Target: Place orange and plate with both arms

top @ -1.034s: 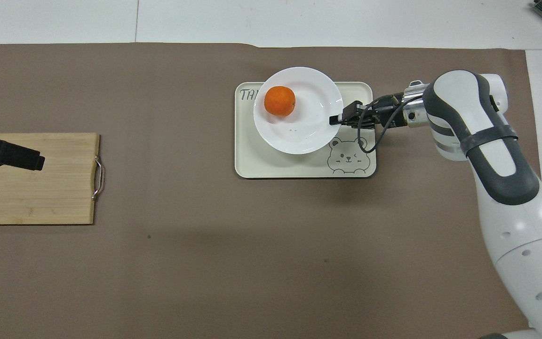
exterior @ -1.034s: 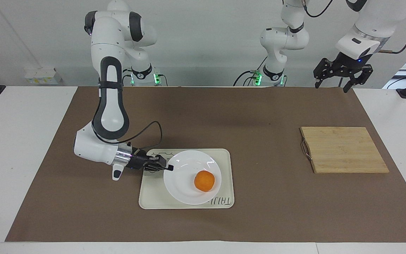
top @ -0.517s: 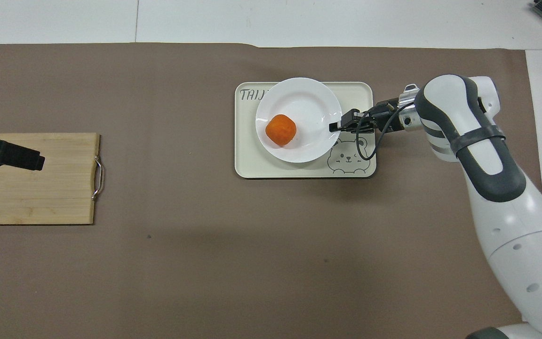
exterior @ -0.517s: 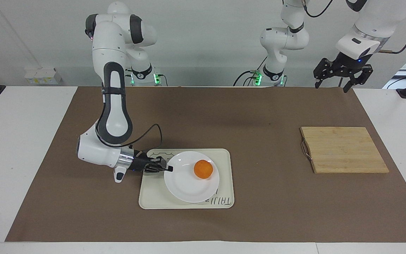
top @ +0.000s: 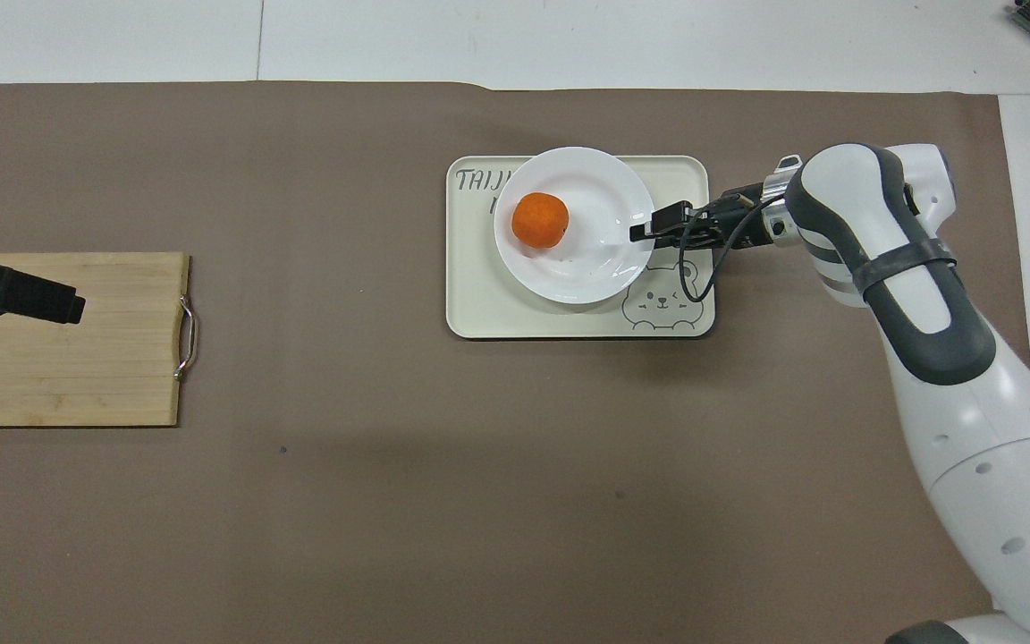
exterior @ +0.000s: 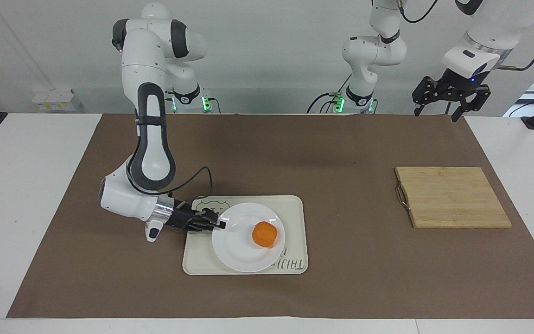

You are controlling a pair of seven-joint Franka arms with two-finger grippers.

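Note:
The white plate (exterior: 241,246) (top: 600,259) lies on the cream tray (exterior: 295,208) (top: 479,304) at the right arm's end of the table. In the plate sits the orange (exterior: 264,234) (top: 540,220), off centre, toward the side away from the gripper. My right gripper (exterior: 220,225) (top: 645,231) reaches in low and aslant and is at the plate's rim on the right arm's side. Up in the air my left gripper (exterior: 435,116) (top: 68,309) hangs open and holds nothing; in the overhead view it lies over the wooden board.
A bamboo cutting board (exterior: 452,197) (top: 59,358) with a metal handle lies at the left arm's end of the brown mat (exterior: 295,148). The tray bears a bear drawing (top: 662,302) and lettering.
The plate has come down from a tilt and now lies flatter on the tray. The orange has rolled about in it. My right arm has sunk a little. The left arm has not moved.

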